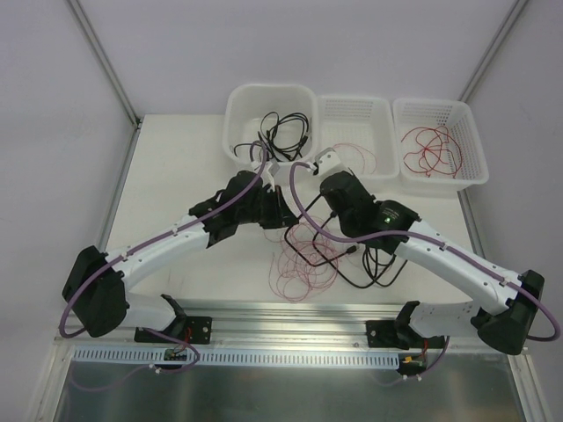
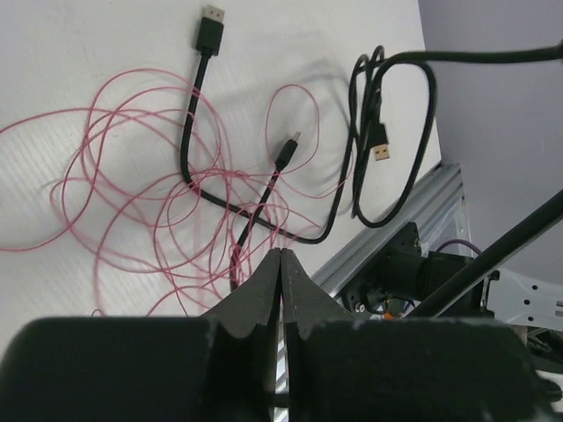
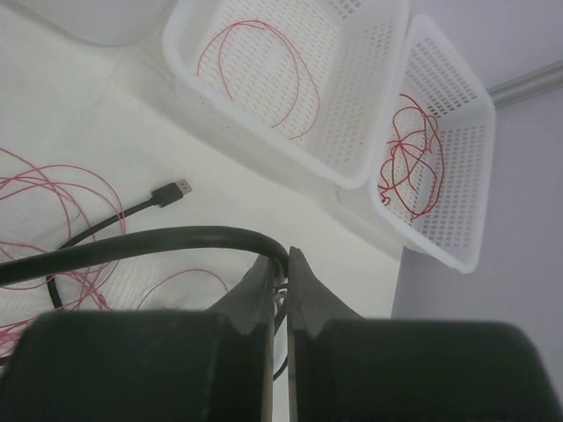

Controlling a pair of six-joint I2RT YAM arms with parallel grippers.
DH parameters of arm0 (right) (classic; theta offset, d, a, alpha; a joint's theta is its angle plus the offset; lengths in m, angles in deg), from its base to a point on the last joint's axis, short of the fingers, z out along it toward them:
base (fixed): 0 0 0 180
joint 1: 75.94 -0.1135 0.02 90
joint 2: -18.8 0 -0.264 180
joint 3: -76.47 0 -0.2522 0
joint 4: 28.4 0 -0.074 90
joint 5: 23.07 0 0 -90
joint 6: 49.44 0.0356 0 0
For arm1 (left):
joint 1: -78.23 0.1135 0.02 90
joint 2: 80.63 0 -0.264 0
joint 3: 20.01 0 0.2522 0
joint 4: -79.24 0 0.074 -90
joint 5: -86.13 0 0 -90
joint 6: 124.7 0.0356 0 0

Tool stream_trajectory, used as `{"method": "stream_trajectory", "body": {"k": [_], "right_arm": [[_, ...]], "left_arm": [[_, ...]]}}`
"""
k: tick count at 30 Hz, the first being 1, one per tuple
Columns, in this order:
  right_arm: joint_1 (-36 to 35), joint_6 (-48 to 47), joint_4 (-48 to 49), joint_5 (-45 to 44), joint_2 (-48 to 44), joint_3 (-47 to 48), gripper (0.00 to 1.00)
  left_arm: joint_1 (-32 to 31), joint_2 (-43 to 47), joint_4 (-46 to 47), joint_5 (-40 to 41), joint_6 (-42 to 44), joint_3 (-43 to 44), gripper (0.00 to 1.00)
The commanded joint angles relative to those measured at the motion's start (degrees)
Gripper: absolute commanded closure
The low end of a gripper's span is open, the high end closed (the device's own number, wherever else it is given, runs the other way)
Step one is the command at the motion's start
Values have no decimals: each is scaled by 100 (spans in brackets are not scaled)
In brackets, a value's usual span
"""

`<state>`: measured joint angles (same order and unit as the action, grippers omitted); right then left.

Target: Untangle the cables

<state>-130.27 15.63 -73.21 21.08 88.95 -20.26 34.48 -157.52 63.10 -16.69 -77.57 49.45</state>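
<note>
Lying on the tabletop (image 1: 176, 176) close to the arm bases, thin red wires (image 1: 299, 264) are tangled with black cables (image 2: 209, 37). Just over this heap the left claw (image 2: 280, 257) is pressed together; if it catches a wire, I cannot tell. The right claw (image 3: 281, 257) pinches one thick black cable (image 3: 176, 236). At the far edge, a tub (image 1: 236, 114) contains other black cables (image 1: 283, 132), and two baskets (image 1: 384, 110) contain red wires.
</note>
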Motion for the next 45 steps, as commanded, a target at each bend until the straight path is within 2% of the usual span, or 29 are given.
{"method": "stream_trajectory", "body": {"k": [1, 5, 8, 14, 15, 18, 19, 20, 22, 23, 24, 28, 35, 42, 45], "right_arm": [[18, -214, 169, -890, -28, 71, 99], [343, 48, -102, -997, -229, 88, 99], [528, 339, -199, -637, -686, 193, 99], [590, 664, -34, 821, -1661, 677, 99], [581, 691, 28, 1136, -1767, 695, 99], [581, 761, 64, 1472, -1935, 791, 99], [590, 814, 99, 1534, -1952, 792, 99], [581, 840, 99, 1674, -1996, 792, 99], [590, 937, 108, 1789, -2031, 774, 99], [581, 1042, 125, 1833, -2049, 739, 99], [581, 1077, 151, 1947, -2084, 713, 99], [581, 1280, 283, 2044, -2102, 642, 99], [590, 1342, 248, 1965, -1917, 660, 99], [669, 1333, 160, 1851, -1856, 554, 99], [669, 1420, 169, 2035, -1838, 545, 99]], "left_arm": [[-46, 568, 35, 270, 103, -340, 100], [-29, 1393, -201, 841, 428, -815, 100], [59, 1684, -650, 1420, 621, -1131, 100], [367, 1747, -677, 1362, 621, -1764, 100], [367, 1738, -616, 1291, 744, -1730, 95], [358, 1852, -116, 757, 1262, -1773, 67], [349, 2000, 60, 633, 1403, -1799, 51], [332, 2080, 383, 518, 1683, -1861, 39], [236, 2264, 745, 123, 1992, -1931, 23], [200, 2422, 912, 17, 2228, -1966, 10], [174, 2484, 1288, -71, 2309, -2062, 6], [103, 2608, 2222, -825, 2503, -2274, 5], [-46, 2520, 3145, -2152, 2714, -2572, 6], [-46, 3108, 3410, -2401, 2977, -2881, 7], [-46, 3022, 3366, -2261, 3013, -2802, 8]]}}
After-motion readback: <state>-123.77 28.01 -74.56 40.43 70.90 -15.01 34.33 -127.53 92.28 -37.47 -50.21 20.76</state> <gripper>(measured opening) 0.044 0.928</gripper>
